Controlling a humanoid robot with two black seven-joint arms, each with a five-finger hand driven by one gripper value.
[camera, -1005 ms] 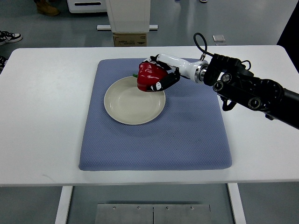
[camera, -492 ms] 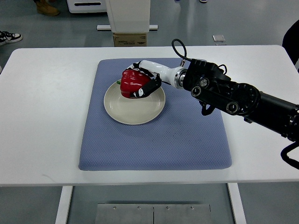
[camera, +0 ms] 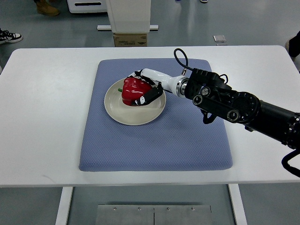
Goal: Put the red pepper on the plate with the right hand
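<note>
A red pepper [camera: 132, 90] sits low over the middle of a cream plate [camera: 119, 111] on the blue mat. My right hand [camera: 144, 89] comes in from the right and its fingers are curled around the pepper's right side, still grasping it. I cannot tell whether the pepper rests on the plate or hangs just above it. The left hand is out of sight.
The blue mat [camera: 154, 140] lies on a white table [camera: 42, 117]. A cardboard box [camera: 130, 40] and a white stand sit beyond the table's far edge. My black right forearm [camera: 239, 105] crosses the mat's right side.
My right hand carried the pepper left from the plate's far right rim to over its middle, then lowered it slightly toward the plate.
</note>
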